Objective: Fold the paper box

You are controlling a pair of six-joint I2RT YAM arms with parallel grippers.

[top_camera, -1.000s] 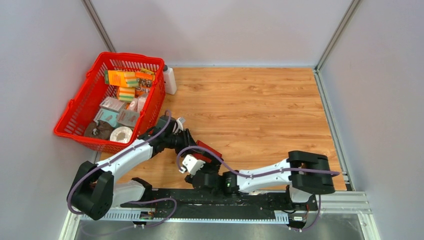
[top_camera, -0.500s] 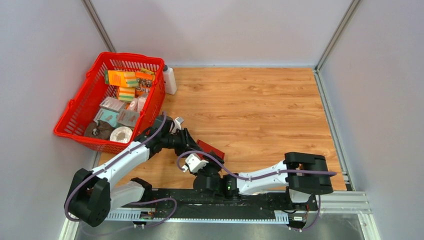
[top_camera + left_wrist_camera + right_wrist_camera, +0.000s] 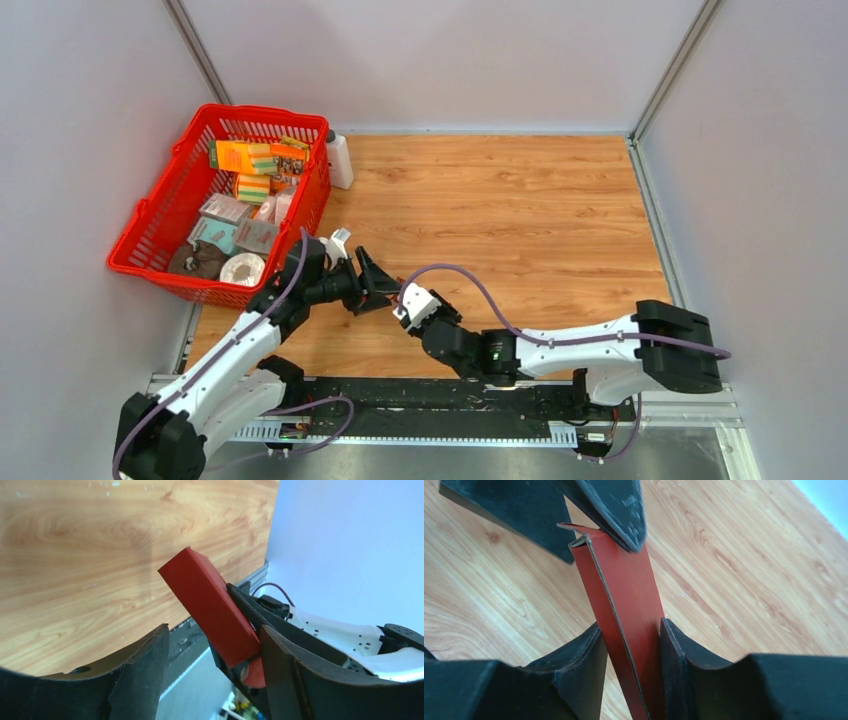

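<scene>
Box [image 3: 624, 605] is sitting pinched between the two pads of the right end effector [image 3: 630, 625], which is pressing on its flat faces near one end. The other end of the box is poking up between the fingers [image 3: 619, 505] of the left end effector [image 3: 212, 630]. That one is standing spread wide. One finger is touching the box end and the other is staying well apart from it. The box is being held tilted and looks raised off the worktop [image 3: 520, 210], over its near-left part, just right of the basket [image 3: 260, 110].

The right wrist view is showing the grip itself, plus the box's thin folded edge and a small flap at the far end. The left wrist view is showing the box's broad red face leaning along its right finger, with the dark right end effector clamping the lower end behind it. The top view is hiding the box almost fully between the two end effectors, but it alone is showing the basket and the bottle [image 3: 340, 160].

Counting: one box, two end effectors, one basket and one white bottle just beside the basket's far corner. Several packages are lying in the basket, too jumbled for an exact count.
</scene>
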